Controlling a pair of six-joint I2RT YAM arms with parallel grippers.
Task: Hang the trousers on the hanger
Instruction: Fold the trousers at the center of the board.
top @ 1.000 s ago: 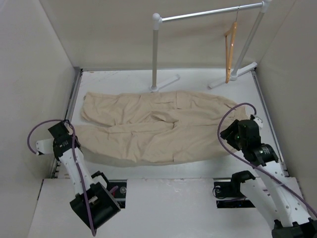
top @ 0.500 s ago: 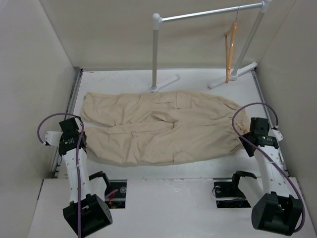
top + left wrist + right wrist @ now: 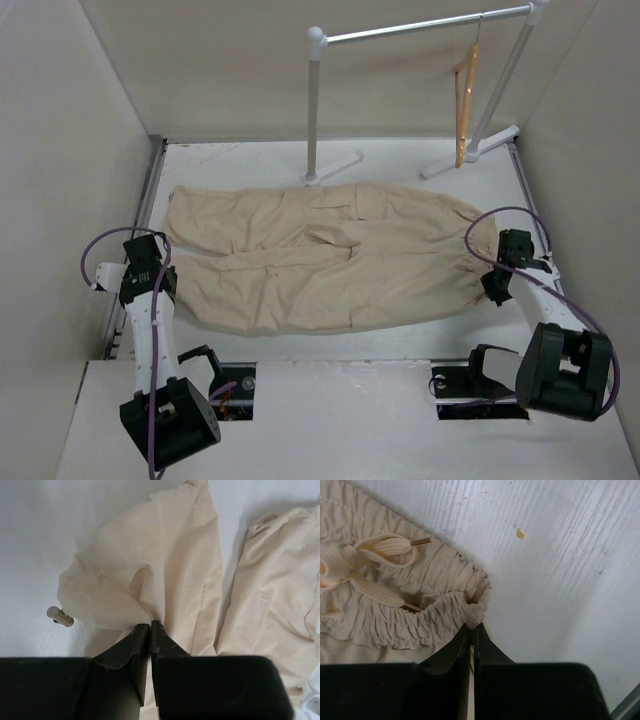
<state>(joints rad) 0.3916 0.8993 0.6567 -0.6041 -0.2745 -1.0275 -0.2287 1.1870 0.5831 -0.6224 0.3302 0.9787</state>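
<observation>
Clamped tight, the left gripper (image 3: 150, 626) pinched a leg end of the trousers (image 3: 320, 255). The right gripper (image 3: 475, 628) was closed on the gathered waistband corner. The trousers lay spread across the table (image 3: 240, 160), and the hanger (image 3: 462, 100) hung on the white rail (image 3: 420, 24), well apart.

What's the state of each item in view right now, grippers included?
trousers: spread flat on the table, wrinkled, not on the hanger
garment rail: upright at the far side of the table
hanger: hooked on the garment rail, bare
left gripper: shut on a leg end of the trousers
right gripper: shut on the waistband edge of the trousers
</observation>
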